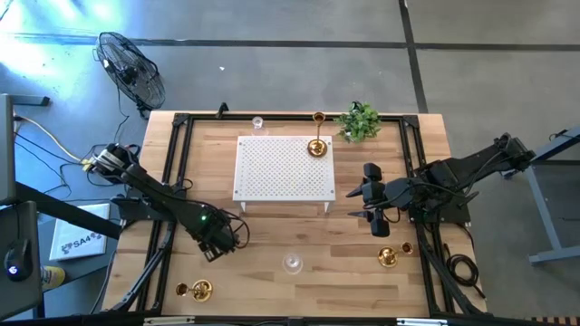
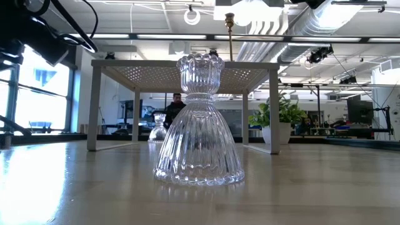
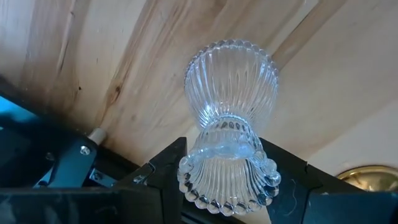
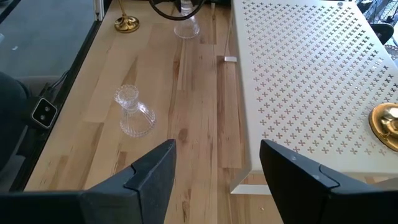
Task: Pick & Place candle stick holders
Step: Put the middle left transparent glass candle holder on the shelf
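**A:** what's hard to see here?

**B:** from above, left gripper [image 1: 217,240] covers w/e it's carrying, near the table's front-left; only its wrist cam shows it clenched on a held glass holder [image 3: 230,124], fingers [image 3: 165,180] pinching the narrow waist, holder upright over the wood; a bit of gold sits cut off at that frame's edge, can't tell which piece; low cam cuts the arms off almost entirely.

**A:** and the holders themselves?

**B:** clear ones are ribbed, hourglass shape w/ beaded rims; loose glass holder [image 1: 292,263] stands upright front-centre on the table, filling the low cam; back glass holder [image 1: 257,123] sits behind the white platform [image 1: 284,167]; brass holder [image 1: 316,147] is on the platform's far right corner, tall brass stick [image 1: 318,118] is its stem; gold holder [image 1: 201,290] front-left, another gold holder [image 1: 388,257] near the right arm.

**A:** right side?

**B:** right gripper [image 1: 376,208] hangs released, jaws apart, nothing in them, just right of the platform.

**A:** anything else around?

**B:** plant [image 1: 360,122] at back right; fan [image 1: 131,68] on the floor off the table; a person [image 2: 177,103] far back in the room, seen under the platform.
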Robot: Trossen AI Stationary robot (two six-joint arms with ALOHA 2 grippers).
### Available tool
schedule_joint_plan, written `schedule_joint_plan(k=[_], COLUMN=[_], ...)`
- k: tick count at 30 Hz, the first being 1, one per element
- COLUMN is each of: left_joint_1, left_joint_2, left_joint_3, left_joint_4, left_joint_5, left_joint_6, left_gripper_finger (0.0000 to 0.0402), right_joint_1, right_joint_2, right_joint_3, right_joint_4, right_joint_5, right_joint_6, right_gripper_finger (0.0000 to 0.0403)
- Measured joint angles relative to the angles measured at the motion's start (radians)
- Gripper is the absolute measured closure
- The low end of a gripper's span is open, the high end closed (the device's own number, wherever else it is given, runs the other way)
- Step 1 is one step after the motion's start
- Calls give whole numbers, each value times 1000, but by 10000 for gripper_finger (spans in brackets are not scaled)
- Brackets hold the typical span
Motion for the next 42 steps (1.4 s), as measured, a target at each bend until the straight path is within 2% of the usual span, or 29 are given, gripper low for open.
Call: schedule_joint_plan(k=[12,33,42], left_joint_1=[0,0,0], left_joint_2=[4,2,0], left_joint_3=[67,379,502], left_joint_4=[-24,-358,-402], left_joint_5=[-67,-50,-68], left_joint_6=[103,84,105], left_gripper_finger=[241,241,241], right_joint_1=[0,0,0], right_joint_2=[0,0,0], right_joint_3=[0,0,0], right_joint_4=[0,0,0], right_joint_5=[0,0,0], right_joint_6=[0,0,0], right_gripper_finger=[178,178,178])
